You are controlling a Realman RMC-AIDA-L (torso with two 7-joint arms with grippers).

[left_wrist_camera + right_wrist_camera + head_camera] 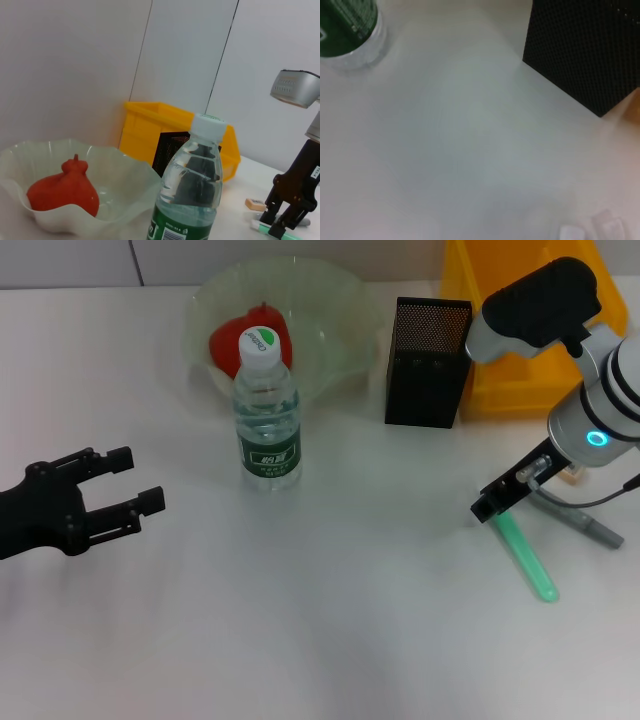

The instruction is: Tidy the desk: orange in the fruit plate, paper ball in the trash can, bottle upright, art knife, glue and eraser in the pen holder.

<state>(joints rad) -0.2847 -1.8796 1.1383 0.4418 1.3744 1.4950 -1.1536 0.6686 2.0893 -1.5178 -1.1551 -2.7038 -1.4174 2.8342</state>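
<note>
I am holding the right gripper (497, 508) low at the glue's (527, 558) upper end, right of frame; its jaws are part open. The knife (583, 522) is lying just beside. The left gripper (140, 483) is hanging open and empty at left, with bare table (330, 620) between it and the upright bottle (267, 415). The orange (232, 338) is sitting in the plate (340, 310), upper centre.

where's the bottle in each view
Head view: bottle upright, centre-left, before the fruit plate.
Left wrist view: bottom centre, cap up.
Right wrist view: only its base, upper-left corner.
Shared landmark: pen holder.
</note>
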